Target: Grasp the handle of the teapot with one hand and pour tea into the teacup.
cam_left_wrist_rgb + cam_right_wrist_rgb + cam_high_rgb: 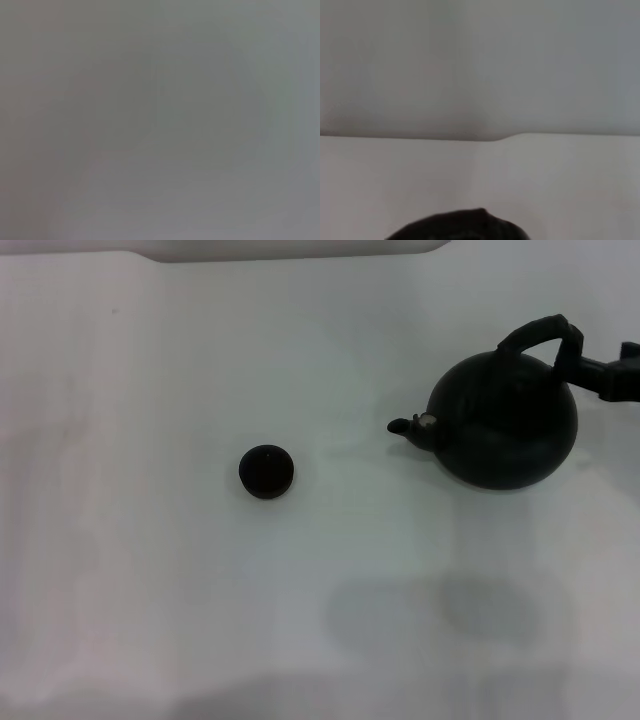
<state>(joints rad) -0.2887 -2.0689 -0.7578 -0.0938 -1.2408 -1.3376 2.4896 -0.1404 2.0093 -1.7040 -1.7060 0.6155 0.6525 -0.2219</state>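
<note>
Letting go of the thick black arched handle (pixel 545 333), the right gripper (pixel 590 370) leaves the round matte-black teapot (pixel 505 420) resting, spout aimed leftward at the tiny dark bowl-shaped teacup (pixel 266 471), well apart on the white table (pixel 150 590).

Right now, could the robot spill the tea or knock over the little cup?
Not likely. The right gripper holds the teapot only by the end of its handle, so the heavy pot could swing or slip. The teacup is tiny and stands well away from the spout, so the stream could easily miss it and wet the table.
</note>
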